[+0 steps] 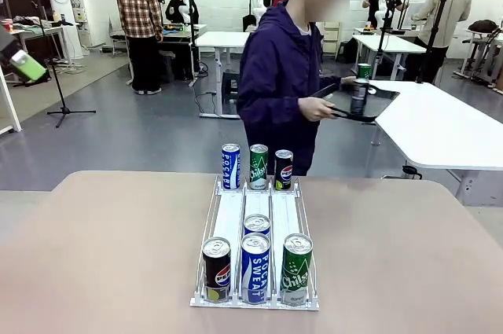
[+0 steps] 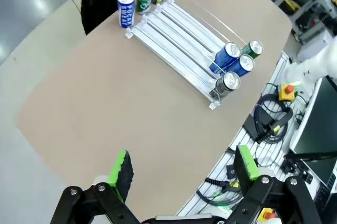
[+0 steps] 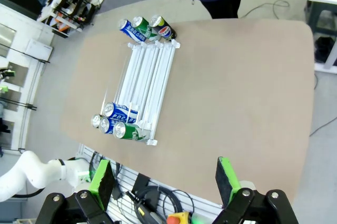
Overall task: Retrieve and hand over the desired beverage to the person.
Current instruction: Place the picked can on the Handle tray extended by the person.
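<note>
Judging by how things lie, the task has barely begun: no can has been picked, and both claws hang high above the table with nothing in them. The left gripper (image 2: 181,174) stands wide, its green pads far apart over the table's near edge, and the right gripper (image 3: 166,179) is spread just as wide and empty. On the tan table (image 1: 102,255) sits a white wire rack (image 1: 256,228) with three lanes. At its near end, from left to right, stand a black cola can (image 1: 217,269), a blue can (image 1: 255,268) with a second blue can (image 1: 257,225) just behind it, and a green can (image 1: 296,269): four in the rack. Past the far end stand three more, blue (image 1: 230,166), green (image 1: 258,166) and black (image 1: 284,170), seven on the table altogether. The person (image 1: 283,82) stands beyond the far edge, turned aside, holding a dark tray (image 1: 369,104) with two cans on it. Choosing, gripping and passing a drink all remain.
</note>
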`<action>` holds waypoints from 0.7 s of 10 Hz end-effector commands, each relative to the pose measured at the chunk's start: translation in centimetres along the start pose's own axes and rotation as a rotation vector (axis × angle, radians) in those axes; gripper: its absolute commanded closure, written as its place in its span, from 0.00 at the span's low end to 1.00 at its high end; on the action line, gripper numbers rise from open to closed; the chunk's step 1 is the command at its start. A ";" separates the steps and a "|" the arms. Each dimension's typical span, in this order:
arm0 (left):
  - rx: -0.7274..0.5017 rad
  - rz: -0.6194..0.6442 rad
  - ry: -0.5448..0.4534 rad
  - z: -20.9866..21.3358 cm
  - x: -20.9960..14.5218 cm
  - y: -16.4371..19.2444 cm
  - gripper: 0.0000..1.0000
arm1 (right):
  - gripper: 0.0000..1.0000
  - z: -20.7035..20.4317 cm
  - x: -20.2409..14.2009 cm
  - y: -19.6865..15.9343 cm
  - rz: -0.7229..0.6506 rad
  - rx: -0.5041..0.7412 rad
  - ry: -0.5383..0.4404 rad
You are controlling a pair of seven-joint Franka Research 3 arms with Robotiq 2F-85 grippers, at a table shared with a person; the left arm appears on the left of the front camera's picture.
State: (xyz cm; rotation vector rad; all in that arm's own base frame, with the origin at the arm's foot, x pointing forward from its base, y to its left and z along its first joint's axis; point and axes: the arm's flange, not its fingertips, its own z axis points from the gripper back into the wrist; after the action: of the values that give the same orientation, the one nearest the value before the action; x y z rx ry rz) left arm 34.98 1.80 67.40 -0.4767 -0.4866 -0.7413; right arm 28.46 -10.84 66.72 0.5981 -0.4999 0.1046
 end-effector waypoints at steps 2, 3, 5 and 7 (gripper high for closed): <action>0.069 0.012 -0.083 -0.3 -3.4 -1.9 0.00 | 0.00 0.0 0.1 0.0 0.003 -0.002 0.002; 0.070 0.023 -0.092 0.3 -3.8 -1.8 0.00 | 0.00 0.0 0.1 0.0 0.003 -0.002 0.002; 0.035 0.071 -0.092 0.1 -3.4 -0.9 0.00 | 0.00 0.0 0.1 0.0 0.003 -0.002 0.002; 0.056 0.016 -0.083 0.9 -3.7 -1.8 0.00 | 0.00 0.0 0.1 0.0 0.003 -0.002 0.002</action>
State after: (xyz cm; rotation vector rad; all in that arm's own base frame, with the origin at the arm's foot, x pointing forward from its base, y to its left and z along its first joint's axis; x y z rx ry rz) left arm 31.26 3.15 66.26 -0.4654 -0.5730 -0.6821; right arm 28.46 -10.84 66.72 0.5981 -0.4999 0.1046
